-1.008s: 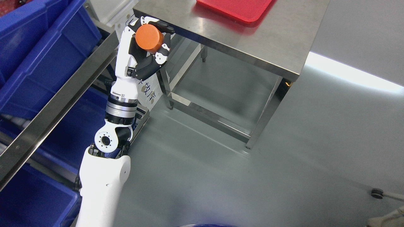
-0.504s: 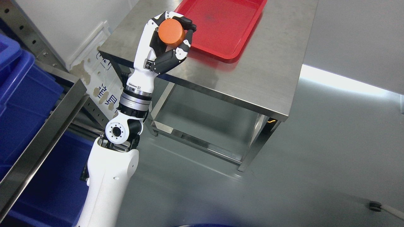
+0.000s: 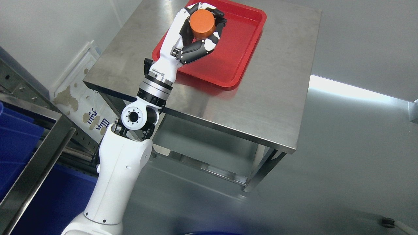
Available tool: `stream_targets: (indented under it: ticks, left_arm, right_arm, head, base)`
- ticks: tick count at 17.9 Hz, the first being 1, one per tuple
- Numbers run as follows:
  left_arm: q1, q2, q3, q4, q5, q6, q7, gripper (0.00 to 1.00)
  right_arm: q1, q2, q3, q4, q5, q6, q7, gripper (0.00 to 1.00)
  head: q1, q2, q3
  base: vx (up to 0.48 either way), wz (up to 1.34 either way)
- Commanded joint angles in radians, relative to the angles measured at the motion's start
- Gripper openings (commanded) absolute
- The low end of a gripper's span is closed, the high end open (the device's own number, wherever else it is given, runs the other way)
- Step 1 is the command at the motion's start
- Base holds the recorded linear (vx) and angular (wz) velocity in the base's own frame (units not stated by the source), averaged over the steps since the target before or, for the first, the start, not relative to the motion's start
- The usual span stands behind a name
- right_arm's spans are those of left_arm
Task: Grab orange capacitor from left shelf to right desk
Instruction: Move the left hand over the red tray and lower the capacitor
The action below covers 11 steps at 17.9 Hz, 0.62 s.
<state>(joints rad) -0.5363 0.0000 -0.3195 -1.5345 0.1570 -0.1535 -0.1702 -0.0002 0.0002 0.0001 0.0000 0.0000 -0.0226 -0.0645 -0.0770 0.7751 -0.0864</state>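
My left hand (image 3: 200,29) is shut on the orange capacitor (image 3: 202,23), a short orange cylinder held with its flat face toward the camera. The hand hangs above the left part of the red tray (image 3: 243,49), which lies on the steel desk (image 3: 267,98). My left arm rises from the bottom left of the picture, over the desk's near left edge. I cannot see the right arm.
The steel shelf rail (image 3: 32,163) with blue bins (image 3: 19,143) stands at the lower left. A white wall panel (image 3: 81,98) is behind the desk's left corner. Grey floor lies to the right, with a cable end (image 3: 388,222) at the bottom right.
The camera has swung right, so the shelf slid out to the left and the desk came nearer the middle. My left hand carried the capacitor from the desk's left corner to above the red tray.
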Motion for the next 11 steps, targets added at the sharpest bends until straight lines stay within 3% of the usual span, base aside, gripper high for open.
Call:
stream_targets:
  ticks: [1,6,11]
  left_arm:
    - [-0.197,0.017,-0.113,0.333,-0.004,0.064,0.014,0.05]
    - [-0.3,0.017,-0.164,0.598,-0.002,0.071,0.04,0.06]
    - [-0.304,0.017,-0.224,0.701,-0.008,0.069,0.041,0.1]
  right_arm:
    - [0.023,-0.018,-0.011,-0.018,0.006,0.0,0.0,1.0]
    - [0.023,-0.018,-0.011,-0.018,0.006,0.0,0.0,1.0]
    - [0.023,-0.018,-0.011,-0.018,0.006,0.0,0.0,1.0]
  head:
    - [0.0,0.0,0.0]
    - [0.0,0.0,0.0]
    - [0.0,0.0,0.0]
  base:
    - [0.136,-0.04]
    - [0.118,-0.01]
    - [0.067,-0.02]
